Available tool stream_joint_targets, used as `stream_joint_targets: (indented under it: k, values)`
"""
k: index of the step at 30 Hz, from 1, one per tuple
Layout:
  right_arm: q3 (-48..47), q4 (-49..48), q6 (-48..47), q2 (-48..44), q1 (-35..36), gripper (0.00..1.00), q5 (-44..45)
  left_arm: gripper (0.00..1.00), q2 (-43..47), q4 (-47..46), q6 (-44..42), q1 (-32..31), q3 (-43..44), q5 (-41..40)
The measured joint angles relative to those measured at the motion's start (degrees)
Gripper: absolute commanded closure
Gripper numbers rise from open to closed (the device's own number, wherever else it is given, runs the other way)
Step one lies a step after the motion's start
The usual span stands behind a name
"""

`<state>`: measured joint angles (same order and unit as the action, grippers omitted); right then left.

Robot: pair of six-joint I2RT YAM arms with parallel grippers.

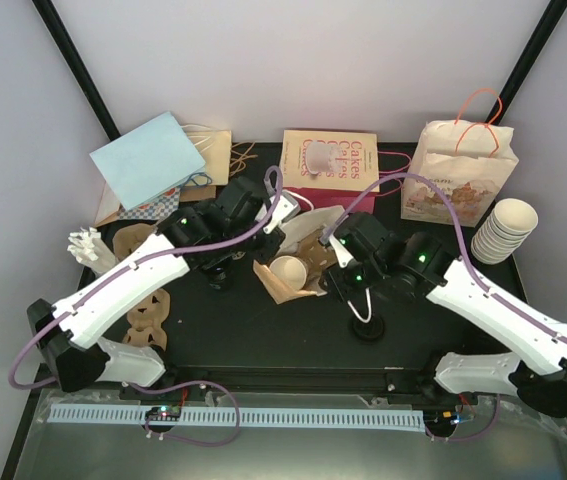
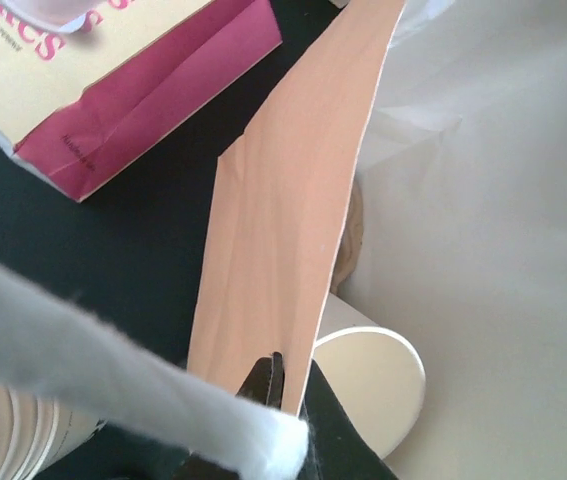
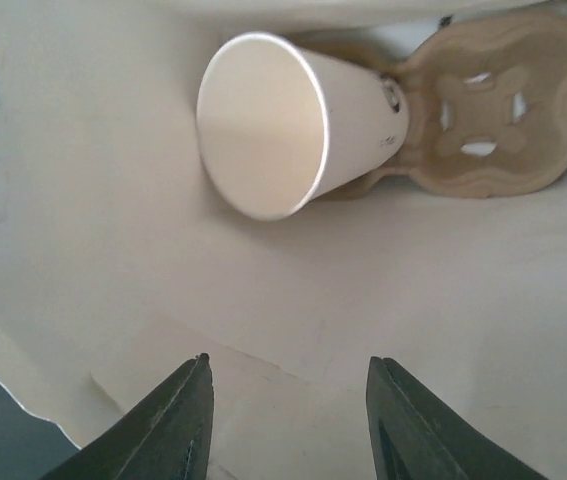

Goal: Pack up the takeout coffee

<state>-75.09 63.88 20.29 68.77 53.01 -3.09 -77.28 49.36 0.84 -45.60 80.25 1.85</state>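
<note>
Top external: your left gripper (image 1: 284, 214) is clamped on the edge of the paper bag (image 1: 313, 228), mid-table. Left wrist: its jaws pinch that brown edge. Right wrist: your right gripper (image 3: 288, 400) stands apart, empty. Farther in, the paper cup (image 3: 283, 125) rests against the pulp carrier (image 3: 483, 110) inside the bag.

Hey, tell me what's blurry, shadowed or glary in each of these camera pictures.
Left wrist: a white strip across the lower left is out of focus, the brown flap sharp. Right wrist: soft even light, the cup crisp with a faint shadow beneath, the tool dark. Top: a translucent cup over the print of the Cakes bag; no strong glare.
</note>
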Motion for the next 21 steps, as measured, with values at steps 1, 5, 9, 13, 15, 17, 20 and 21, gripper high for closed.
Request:
stream_joint_targets:
  k: [1,5,9,13,15,17,20,21]
  values:
    - [0.85,-0.28,0.55,-0.59,0.5,0.57,-0.13,0.99,0.68,-0.57,-0.55,-0.55,-0.68,-0.17]
    - [4.35,-1.81,3.02,-2.78,3.5,0.57,-0.35,0.98,3.54,-3.06,-2.19,-2.51,-3.43,-0.61]
    - [7.98,-3.74,5.79,-5.2,6.47,0.58,-0.04,0.98,6.73,-5.29,-3.08,-3.69,-5.53,-0.87]
    - [10.88,-6.1,8.48,-7.28,9.4,0.59,1.46,0.99,9.55,-7.67,-3.41,-4.96,-8.24,-0.98]
    - [11.93,-7.23,9.9,-7.67,11.34,0.59,2.51,0.98,10.54,-8.55,-3.41,-5.64,-9.73,-1.03]
    - [12.85,-8.22,11.43,-7.65,13.77,0.59,3.98,0.98,11.3,-9.33,-3.37,-6.4,-11.37,-1.14]
    - [13.64,-9.22,13.31,-7.61,16.61,0.59,6.12,0.98,12.24,-9.97,-3.13,-7.54,-13.27,-1.44]
    - [13.88,-9.68,13.94,-7.61,17.53,0.59,6.99,0.99,12.57,-10.23,-2.95,-7.87,-13.79,-1.49]
